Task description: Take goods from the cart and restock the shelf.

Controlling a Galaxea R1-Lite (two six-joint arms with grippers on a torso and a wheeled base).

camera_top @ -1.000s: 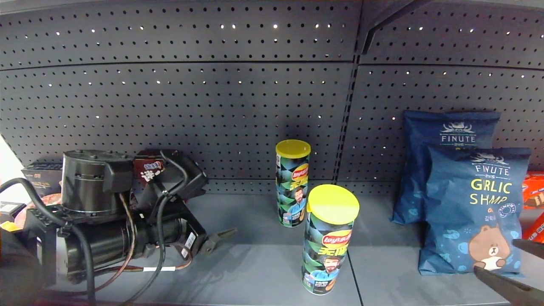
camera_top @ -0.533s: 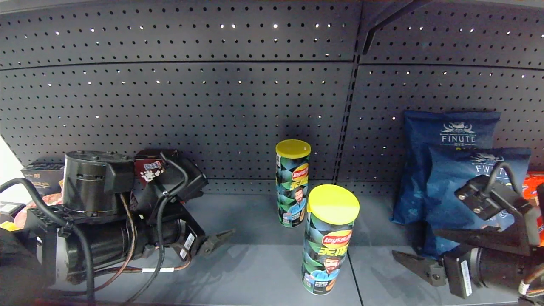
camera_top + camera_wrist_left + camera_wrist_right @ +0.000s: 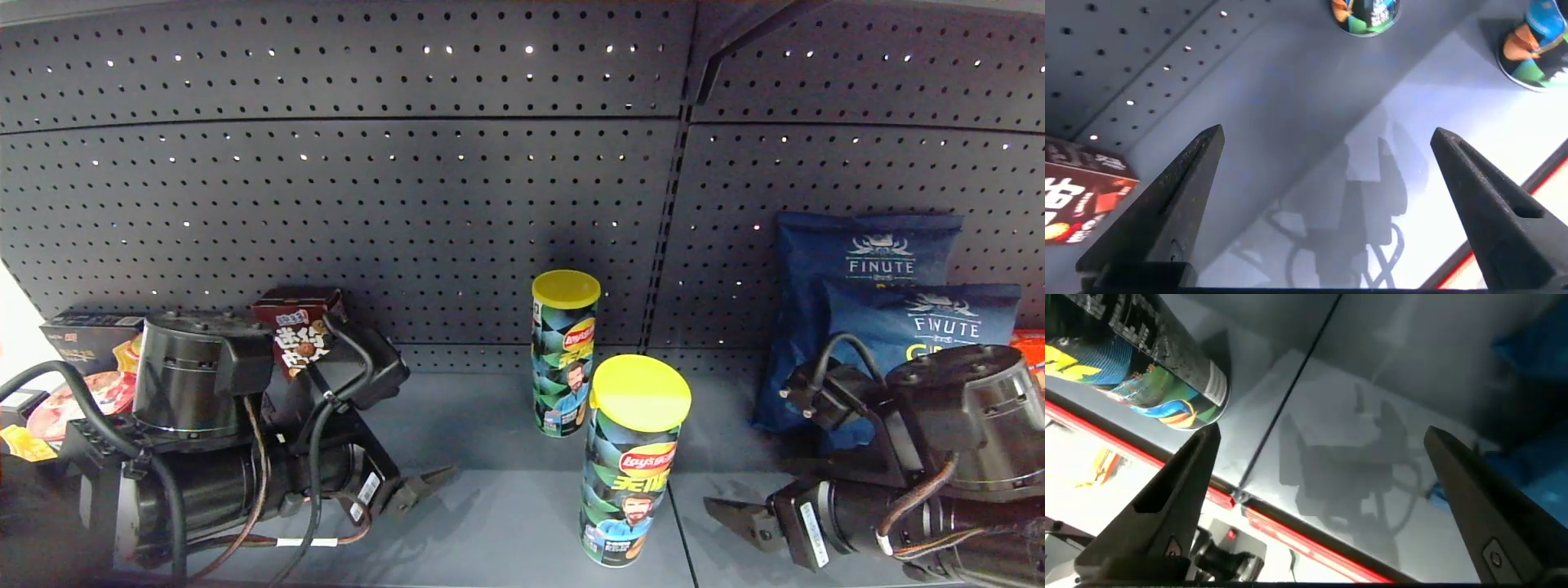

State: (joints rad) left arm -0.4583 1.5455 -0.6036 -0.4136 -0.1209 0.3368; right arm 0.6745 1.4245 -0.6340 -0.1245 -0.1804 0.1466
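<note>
**Open pincers flank chip cans on store shelf**

The left pincer (image 3: 424,482) hangs low over the grey shelf (image 3: 506,531), its jaws spread wide and holding nothing. A brown snack box (image 3: 298,327) stands behind this pincer's arm, against the pegboard wall (image 3: 408,204). Out beyond the left pincer's tips and clear of them, the front can (image 3: 633,465) stands upright under a yellow lid near the shelf's edge, between the two pincers. The rear can (image 3: 563,355) stands upright just behind it, farther from both pincers and closer to the pegboard. The right pincer (image 3: 735,518) points at the front can from the other side, near it but not touching, its jaws likewise parted and empty. Two blue snack bags (image 3: 865,253) lean upright behind the right pincer's arm.
</note>
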